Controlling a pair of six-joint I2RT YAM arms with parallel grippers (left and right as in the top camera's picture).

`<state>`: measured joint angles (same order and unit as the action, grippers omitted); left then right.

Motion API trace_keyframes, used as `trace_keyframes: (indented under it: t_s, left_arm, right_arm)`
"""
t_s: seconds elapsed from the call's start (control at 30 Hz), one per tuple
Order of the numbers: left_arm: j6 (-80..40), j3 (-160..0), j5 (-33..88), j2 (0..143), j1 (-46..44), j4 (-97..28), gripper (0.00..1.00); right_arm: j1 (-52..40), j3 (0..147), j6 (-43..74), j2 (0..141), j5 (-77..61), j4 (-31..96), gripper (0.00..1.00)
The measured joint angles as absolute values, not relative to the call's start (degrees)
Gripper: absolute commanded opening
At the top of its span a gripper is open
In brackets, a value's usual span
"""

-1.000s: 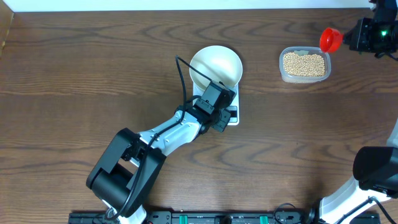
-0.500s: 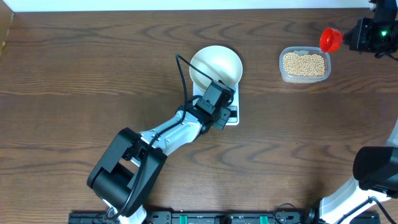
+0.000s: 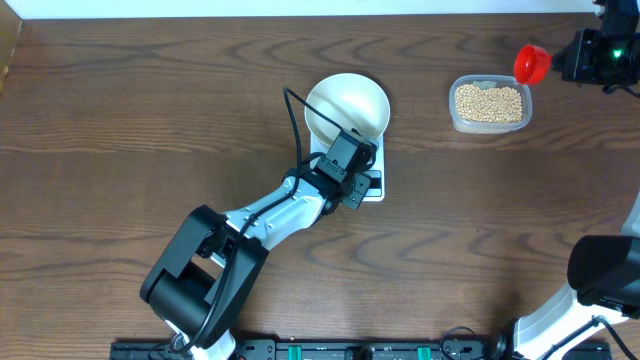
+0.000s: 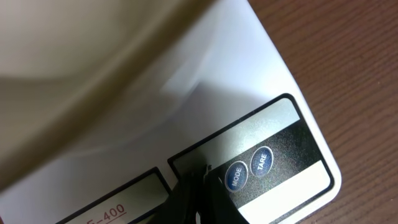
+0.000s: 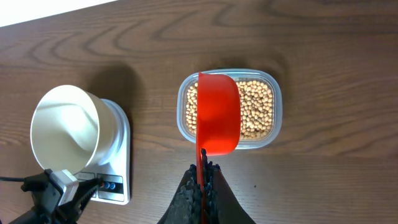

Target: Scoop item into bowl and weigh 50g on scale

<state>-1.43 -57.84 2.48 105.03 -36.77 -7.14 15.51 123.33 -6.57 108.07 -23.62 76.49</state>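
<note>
Trouble first: my left tool (image 4: 200,183), pinched shut on nothing, sits with its tip at the scale's (image 4: 236,81) button strip, just beside the MODE button (image 4: 236,177). A slanted press could hit the wrong button or nudge the scale under the empty bowl (image 5: 65,127). My right tool (image 5: 202,171) is clamped on the red scoop (image 5: 217,115), above the tub (image 5: 275,109) where the beans (image 5: 255,106) lie. A careless dip would scatter them. The scale's long axis runs with the bowl end away from me and the buttons toward me.

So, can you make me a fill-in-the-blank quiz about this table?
The white bowl sits on the ____. The clear plastic tub holds small tan ____. The right arm's jaws hold a ____ scoop.
Missing words: scale, beans, red.
</note>
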Motion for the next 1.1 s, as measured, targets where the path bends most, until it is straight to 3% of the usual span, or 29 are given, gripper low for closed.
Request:
trace_keyframes:
  t_s: [1.1]
  left_arm:
    - [-1.4,-58.0,4.6,105.6,-36.9,-7.0,0.07]
  right_arm:
    - [15.5,123.3,-6.6,108.1,-23.6,76.5,0.01]
